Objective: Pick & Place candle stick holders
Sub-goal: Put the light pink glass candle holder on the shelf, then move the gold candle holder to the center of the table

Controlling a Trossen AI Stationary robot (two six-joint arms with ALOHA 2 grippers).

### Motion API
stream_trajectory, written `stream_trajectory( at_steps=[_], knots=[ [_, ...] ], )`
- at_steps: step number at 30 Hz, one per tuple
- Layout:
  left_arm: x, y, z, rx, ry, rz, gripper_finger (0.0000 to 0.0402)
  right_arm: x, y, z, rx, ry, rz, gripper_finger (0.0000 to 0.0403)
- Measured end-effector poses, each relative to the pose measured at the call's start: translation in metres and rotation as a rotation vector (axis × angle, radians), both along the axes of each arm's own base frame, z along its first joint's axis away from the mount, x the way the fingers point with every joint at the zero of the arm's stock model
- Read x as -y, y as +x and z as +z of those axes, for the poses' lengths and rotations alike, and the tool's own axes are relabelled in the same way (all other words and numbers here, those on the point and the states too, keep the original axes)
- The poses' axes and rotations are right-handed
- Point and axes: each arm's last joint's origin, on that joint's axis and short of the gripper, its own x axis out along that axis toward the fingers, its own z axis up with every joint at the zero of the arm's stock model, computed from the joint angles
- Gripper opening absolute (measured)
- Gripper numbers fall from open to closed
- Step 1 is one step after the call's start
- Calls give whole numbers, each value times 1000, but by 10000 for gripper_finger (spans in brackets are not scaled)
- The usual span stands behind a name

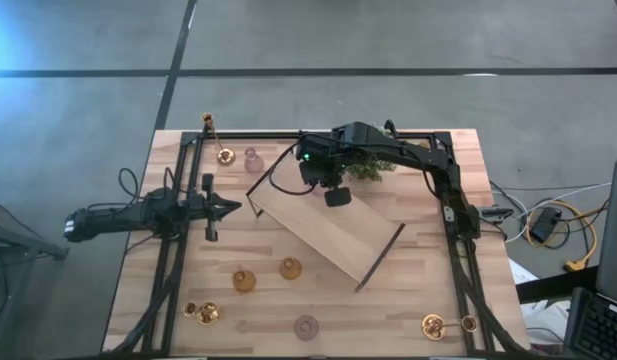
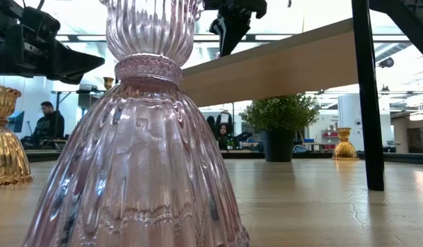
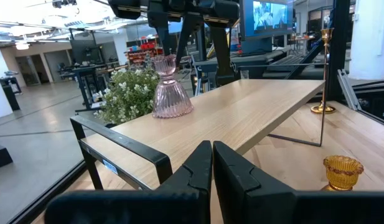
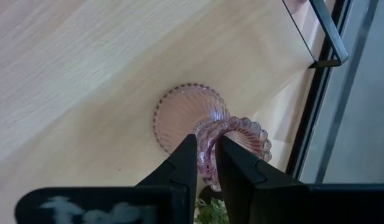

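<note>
Right gripper [image 4: 206,163]: poised over the left part of the long wooden tray [image 1: 333,232], fingers pinched on the scalloped rim of a pale pink glass holder [image 4: 198,121]. The holder stands upright on the tray's board directly beneath the gripper, its round ribbed base flat on the wood. The tray's black wire handle [image 4: 320,37] lies just beyond the holder, at the board's end. The green potted plant [image 1: 369,169] sits just beside this gripper, off the tray.

Left gripper [image 3: 211,168]: fingers closed together, holding nothing, hovering above the table [image 1: 288,315], well apart from the right gripper, pointing toward the tray's near end. Ahead of it: the tray, with the gripped pink holder towards the near end.

Other holders, placed from the left gripper:
- tall-stemmed gold holder [image 1: 209,127] with a round base, beyond it at the table's far edge; second pink holder [image 1: 252,160] just beside it.
- two amber holders [image 1: 244,281] [image 1: 289,268], on the table towards the front edge, beside the tray.
- gold holder [image 1: 207,314], near the front edge.
- third pink holder [image 1: 306,327], at the front edge.
- gold holder [image 1: 433,325], at the front corner, well apart.
</note>
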Motion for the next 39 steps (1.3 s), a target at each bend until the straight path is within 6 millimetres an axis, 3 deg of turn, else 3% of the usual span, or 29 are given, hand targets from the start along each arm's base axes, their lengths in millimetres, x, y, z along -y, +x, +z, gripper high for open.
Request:
stream_trajectory(
  at_steps=[27,34,39],
  knots=[
    [0,0,0,0,0,0,19,-1,2,2,34,-13,-2,117],
    [0,0,0,0,0,0,19,-7,0,8,48,-31,3,138],
    [0,0,0,0,0,0,19,-19,-7,22,93,-35,30,149]
  ],
)
